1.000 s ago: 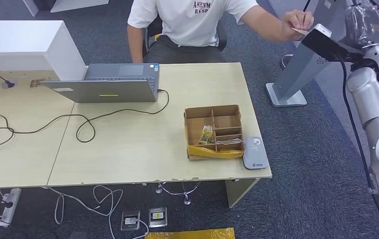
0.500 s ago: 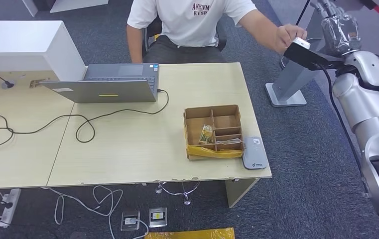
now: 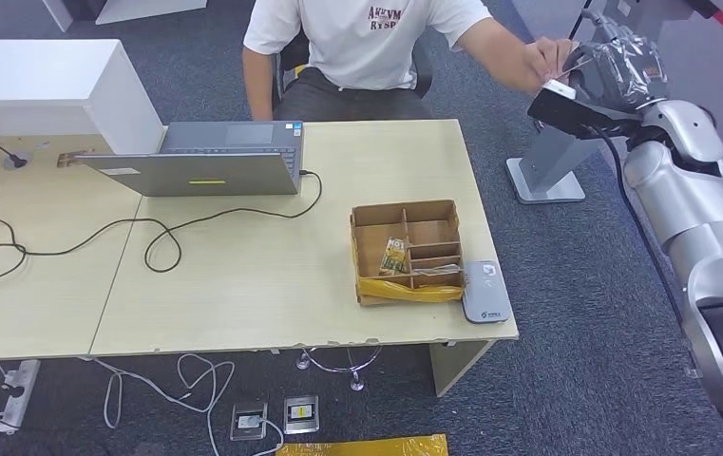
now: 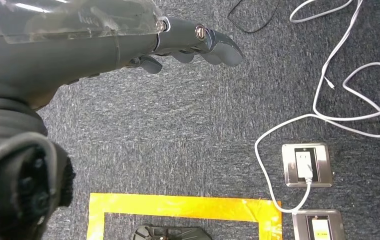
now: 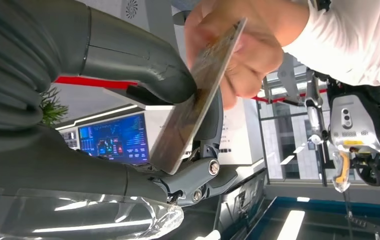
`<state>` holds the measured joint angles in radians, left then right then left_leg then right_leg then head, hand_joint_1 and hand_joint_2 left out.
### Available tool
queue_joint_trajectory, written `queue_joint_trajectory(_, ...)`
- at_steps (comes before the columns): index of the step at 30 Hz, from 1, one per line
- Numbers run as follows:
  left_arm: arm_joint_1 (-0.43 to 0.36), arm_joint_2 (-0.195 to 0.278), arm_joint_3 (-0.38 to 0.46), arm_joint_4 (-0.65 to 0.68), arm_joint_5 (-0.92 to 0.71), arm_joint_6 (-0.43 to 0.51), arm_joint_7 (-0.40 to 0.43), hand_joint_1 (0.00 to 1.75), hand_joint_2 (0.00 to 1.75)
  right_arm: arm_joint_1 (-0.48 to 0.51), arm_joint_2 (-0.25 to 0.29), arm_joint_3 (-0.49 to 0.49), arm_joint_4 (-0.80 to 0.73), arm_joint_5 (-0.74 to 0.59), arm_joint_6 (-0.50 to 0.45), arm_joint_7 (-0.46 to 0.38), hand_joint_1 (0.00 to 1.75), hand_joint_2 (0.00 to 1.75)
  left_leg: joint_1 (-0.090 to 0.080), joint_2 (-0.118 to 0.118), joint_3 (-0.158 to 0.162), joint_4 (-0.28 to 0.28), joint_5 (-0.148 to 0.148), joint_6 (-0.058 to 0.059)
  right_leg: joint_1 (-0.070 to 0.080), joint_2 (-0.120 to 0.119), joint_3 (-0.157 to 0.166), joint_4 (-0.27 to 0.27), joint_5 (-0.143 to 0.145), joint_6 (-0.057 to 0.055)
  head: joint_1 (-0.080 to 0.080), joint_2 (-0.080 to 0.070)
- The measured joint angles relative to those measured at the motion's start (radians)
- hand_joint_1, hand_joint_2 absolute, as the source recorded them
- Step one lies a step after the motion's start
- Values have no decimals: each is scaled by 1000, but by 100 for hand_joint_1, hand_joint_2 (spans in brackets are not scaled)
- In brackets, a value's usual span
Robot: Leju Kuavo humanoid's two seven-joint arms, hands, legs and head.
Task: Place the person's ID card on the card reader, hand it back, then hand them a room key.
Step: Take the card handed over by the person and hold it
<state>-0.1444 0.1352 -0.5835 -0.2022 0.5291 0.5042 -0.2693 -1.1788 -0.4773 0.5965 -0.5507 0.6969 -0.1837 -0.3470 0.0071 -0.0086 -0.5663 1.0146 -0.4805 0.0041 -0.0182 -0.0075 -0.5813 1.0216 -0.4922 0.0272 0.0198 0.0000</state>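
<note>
Frankly, much of the handover was hard for me to read. In my head view the right hand sat far out past the desk's corner, half behind its own black wrist camera block, and the ID card showed only as a thin pale sliver against the person's hand. My right wrist view helped: the ID card stood edge-on between the thick grey thumb and the darker fingers, with the person's hand gripping its far end. The thumb touched one face of the card and the fingers lay behind the other, so I took the hand to be pinching it, both parties holding at once. The card's print was too blurred to read.

The left hand hung over grey carpet, fingers loosely stretched out and holding nothing.

On the desk I saw the card reader by the front right corner, touching the cardboard organiser. What lay in the organiser's compartments I could not make out beyond a small printed packet. A laptop stood farther back with its cable looping across the top. A grey floor stand rose between the desk and my right arm.
</note>
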Motion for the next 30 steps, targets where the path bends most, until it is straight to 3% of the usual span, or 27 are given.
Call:
queue_joint_trajectory(11, 0, -4, -1, 0, 13, 2, -5, 0, 0, 41, 4, 16, -39, -32, 54, 19, 175, 175, 0, 0, 1, 0, 0, 0, 0, 1, 0, 0, 0, 0, 0, 0)
queue_joint_trajectory(30, 3, -4, -1, 0, 71, 24, -4, 0, 0, 350, -76, -20, -281, -202, 226, 107, 175, 175, 1, 1, 1, 0, -1, -1, 1, 2, -1, 0, 0, 0, 0, 0)
